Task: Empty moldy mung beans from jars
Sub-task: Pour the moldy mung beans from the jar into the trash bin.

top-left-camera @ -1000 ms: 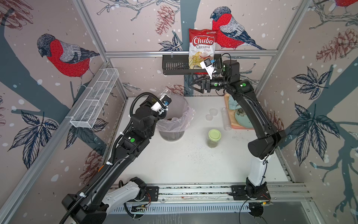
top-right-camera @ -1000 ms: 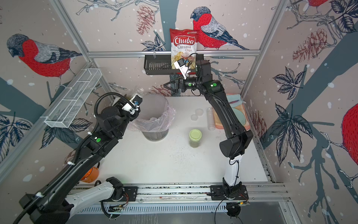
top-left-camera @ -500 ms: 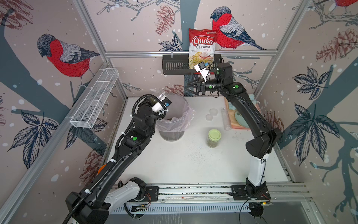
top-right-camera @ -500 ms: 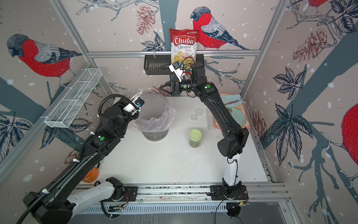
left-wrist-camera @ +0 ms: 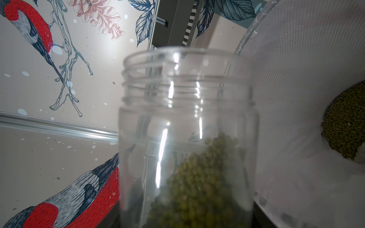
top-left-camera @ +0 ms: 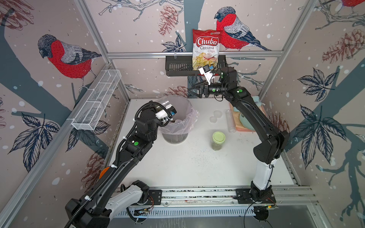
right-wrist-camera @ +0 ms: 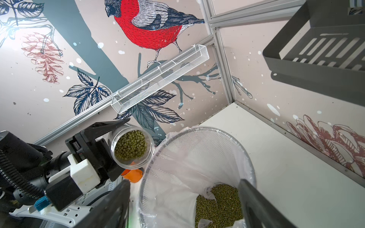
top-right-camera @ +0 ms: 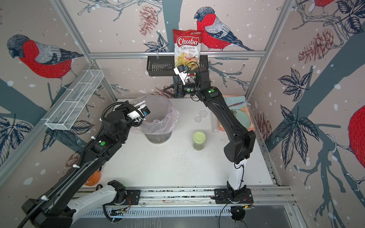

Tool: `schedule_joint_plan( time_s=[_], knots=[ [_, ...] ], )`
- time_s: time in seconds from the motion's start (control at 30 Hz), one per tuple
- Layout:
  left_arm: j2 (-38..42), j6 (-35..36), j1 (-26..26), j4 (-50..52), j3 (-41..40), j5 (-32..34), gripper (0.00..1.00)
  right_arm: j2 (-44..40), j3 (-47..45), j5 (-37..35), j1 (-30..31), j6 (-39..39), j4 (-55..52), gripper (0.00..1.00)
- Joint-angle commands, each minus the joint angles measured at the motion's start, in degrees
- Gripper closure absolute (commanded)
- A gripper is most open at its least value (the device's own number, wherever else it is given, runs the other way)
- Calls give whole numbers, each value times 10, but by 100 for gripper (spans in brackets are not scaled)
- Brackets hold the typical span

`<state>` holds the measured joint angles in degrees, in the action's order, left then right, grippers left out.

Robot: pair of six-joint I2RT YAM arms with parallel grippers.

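Left jaws are clenched round the short jar (right-wrist-camera: 132,146), lid off, tilted just beside the bin (right-wrist-camera: 197,129) rim, with mung beans (left-wrist-camera: 197,177) heaped inside. Right jaws are spread wide and empty, up near the bin's far side. I'd say it's mid-pour: next it needs the mouth over the liner and more tip. The green-lidded jar (top-left-camera: 217,140) waits on the desk (top-left-camera: 177,167), with the tube (top-left-camera: 230,122) lying beyond. Nothing's blocking.

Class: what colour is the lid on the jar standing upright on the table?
Pale green lid, clearest in a top view.
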<state>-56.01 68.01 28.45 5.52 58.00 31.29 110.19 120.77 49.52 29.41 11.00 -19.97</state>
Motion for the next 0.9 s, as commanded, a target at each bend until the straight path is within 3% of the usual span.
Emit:
schedule_joint_plan(
  time_s=[0.0, 0.43, 0.87],
  knots=[
    [5, 54, -1, -25, -5, -6, 89, -6, -4, -1, -1, 12, 28, 14],
    [-11, 147, -13, -53, -32, -10, 90, -36, -51, -3, -5, 15, 48, 14],
    [-19, 173, -26, -35, -14, -40, 91, -40, -61, -1, -5, 7, 43, 14]
  ],
)
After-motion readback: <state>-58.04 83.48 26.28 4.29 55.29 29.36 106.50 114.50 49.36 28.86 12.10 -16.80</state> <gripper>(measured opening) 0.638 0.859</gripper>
